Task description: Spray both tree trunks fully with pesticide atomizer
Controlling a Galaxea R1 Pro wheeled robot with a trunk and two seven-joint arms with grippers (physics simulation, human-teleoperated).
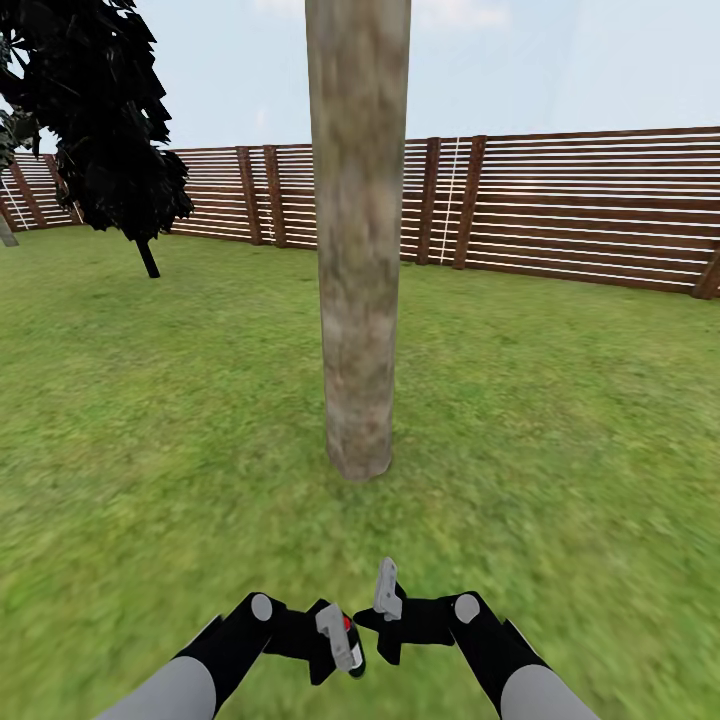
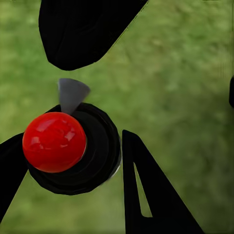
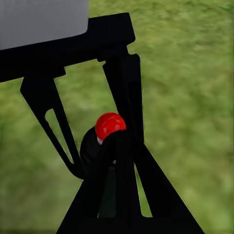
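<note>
Low at 6 o'clock in the head view, two black arms reach in. Left gripper pinches the pesticide atomizer, a small dark bottle with a red ball top and a grey spout. In the left wrist view a black finger sits on each side of the bottle, touching it.

Right gripper is just beside the left one, at about 1 o'clock from it. I cannot tell if its fingers are spread or pressed together. It looks like it carries nothing.

Green lawn lies all around. Up at 12 o'clock stands one tree trunk, thick, straight and grey-tan, near the robot. A dark thin tree stands at 10 o'clock. A brown wooden fence runs behind.

The picking-up part looks done. No spray marks show on the trunk, so I think the spraying is still to do here, and on the second tree too.
</note>
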